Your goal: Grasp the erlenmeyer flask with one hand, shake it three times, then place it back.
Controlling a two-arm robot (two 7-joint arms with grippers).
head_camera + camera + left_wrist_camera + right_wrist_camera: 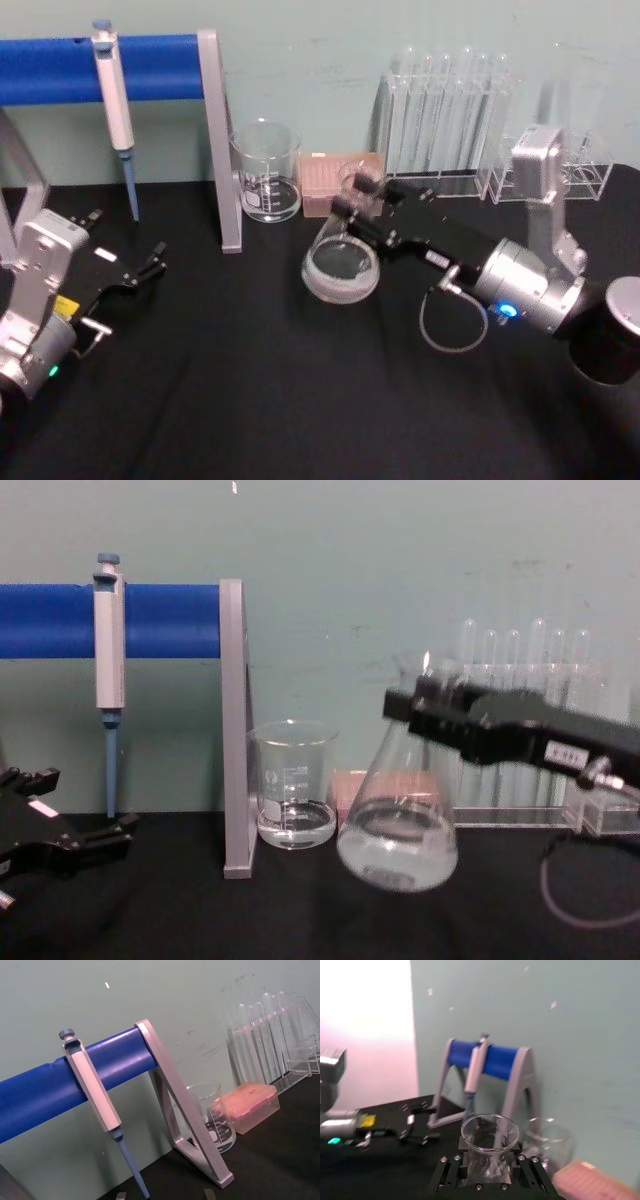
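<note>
The left gripper [152, 258] lies parked at the bench's [260, 400] left side, just in front of the pipette stand, with its fingers apart. Bare black bench lies between it and the flask [340, 268]. Mid-bench, the right gripper [356, 198] is clamped on the flask's neck. The flask is tilted, neck up toward the rear edge and round base facing the front. A beaker [267, 172] and a pink box [328, 185] stand just behind. The right gripper's white label [566, 752] is too small to read.
</note>
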